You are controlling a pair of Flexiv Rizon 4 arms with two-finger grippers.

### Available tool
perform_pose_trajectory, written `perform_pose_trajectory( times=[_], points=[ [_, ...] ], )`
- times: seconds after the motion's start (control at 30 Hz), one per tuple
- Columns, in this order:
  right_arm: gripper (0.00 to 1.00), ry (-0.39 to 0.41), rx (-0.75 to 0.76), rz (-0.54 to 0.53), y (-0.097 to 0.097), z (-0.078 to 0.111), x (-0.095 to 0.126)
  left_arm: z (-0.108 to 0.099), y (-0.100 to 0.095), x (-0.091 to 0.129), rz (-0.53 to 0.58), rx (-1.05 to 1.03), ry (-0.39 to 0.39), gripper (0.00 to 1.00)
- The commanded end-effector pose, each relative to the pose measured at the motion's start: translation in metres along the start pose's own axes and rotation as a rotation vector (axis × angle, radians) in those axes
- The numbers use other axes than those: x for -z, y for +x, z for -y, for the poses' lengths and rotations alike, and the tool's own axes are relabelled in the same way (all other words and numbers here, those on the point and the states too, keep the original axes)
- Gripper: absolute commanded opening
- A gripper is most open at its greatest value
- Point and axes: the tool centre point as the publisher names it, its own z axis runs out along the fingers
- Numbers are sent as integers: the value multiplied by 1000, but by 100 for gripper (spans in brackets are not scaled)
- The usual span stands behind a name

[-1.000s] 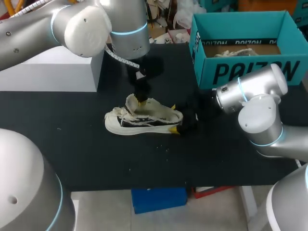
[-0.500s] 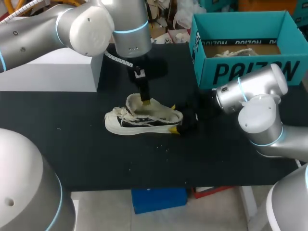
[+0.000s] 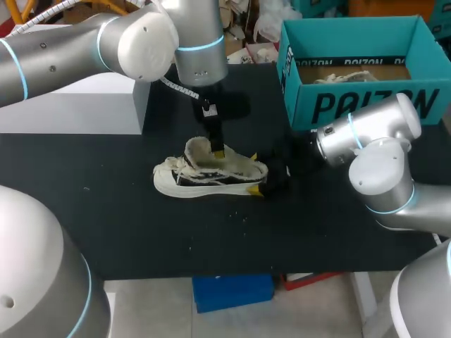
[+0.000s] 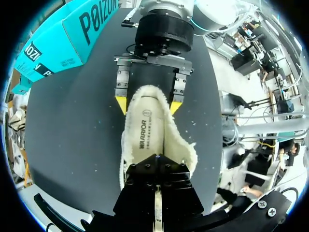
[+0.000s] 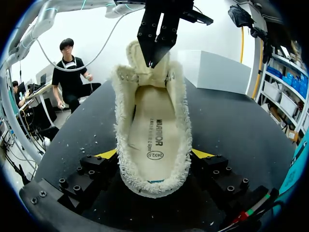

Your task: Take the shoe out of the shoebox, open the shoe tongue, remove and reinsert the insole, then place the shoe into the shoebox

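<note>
Shoe (image 3: 211, 176) lies on its sole in the middle of the head view, on the black table (image 3: 141, 232), toe towards the left of the frame and heel towards the right. It is a low cream sneaker with dark side panels and a fleecy lining. The shoe tongue (image 5: 136, 55) stands raised at the front of the opening, and the insole (image 5: 153, 130) lies flat inside, its printed face up.

The right gripper (image 3: 256, 174) comes in from the right of the frame and has the heel between its fingers. In both wrist views one yellow tip presses each side of the heel, so it is clamped on the shoe from two sides with the fingers well apart.

The left gripper (image 3: 218, 149) hangs down from the upper left of the frame over the shoe's mouth. Its fingers are drawn together, with the tips meeting at the top of the opening, just beside the raised tongue and above the front of the insole. Whether any lining is nipped between them cannot be told. The left gripper points nearly straight down, while the right one slants in at the heel.

The teal shoebox (image 3: 366, 105) stands open at the upper right of the head view, well apart from the shoe, with something pale inside. A white box (image 3: 77, 105) sits at the upper left
</note>
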Motion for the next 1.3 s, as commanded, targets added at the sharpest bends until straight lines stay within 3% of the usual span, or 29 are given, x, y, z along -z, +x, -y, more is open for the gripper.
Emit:
perform_pose_trajectory(
  times=[0.03,0.33,0.97,1.3],
  points=[
    [0,2,-1,1,-1,3,-2,5,-6,-15,-33,-5,5,0],
    [0,2,-1,1,-1,3,-2,4,3,-36,-70,10,-16,0],
    [0,2,-1,1,-1,3,-2,4,5,-35,-49,9,-28,0],
    [0,2,-1,1,-1,3,-2,-7,2,-38,-28,16,-69,0]
  ],
)
